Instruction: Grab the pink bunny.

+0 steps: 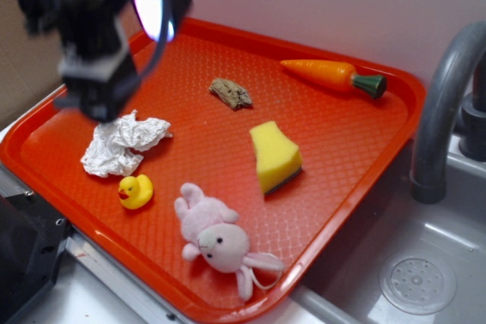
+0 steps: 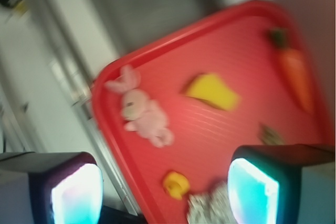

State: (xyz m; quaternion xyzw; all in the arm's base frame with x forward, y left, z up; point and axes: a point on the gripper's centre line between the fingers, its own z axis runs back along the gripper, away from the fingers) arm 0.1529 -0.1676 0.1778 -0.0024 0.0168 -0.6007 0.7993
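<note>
The pink bunny point(image 1: 216, 237) lies on its side near the front edge of the red tray point(image 1: 345, 138), ears and thin loop pointing toward the rim. In the wrist view the pink bunny point(image 2: 140, 112) lies near the tray's left rim, far ahead of the jaws. My gripper point(image 1: 114, 73) hovers high over the tray's back-left corner, above the paper wad, blurred by motion. In the wrist view my gripper point(image 2: 165, 196) is open, its two glowing pads wide apart with nothing between them.
A crumpled white paper wad point(image 1: 121, 144) and a small yellow duck point(image 1: 135, 190) lie left of the bunny. A yellow sponge point(image 1: 275, 155), a brown scrap point(image 1: 231, 93) and a carrot point(image 1: 331, 75) lie further back. A grey faucet point(image 1: 444, 104) and sink point(image 1: 418, 282) stand right.
</note>
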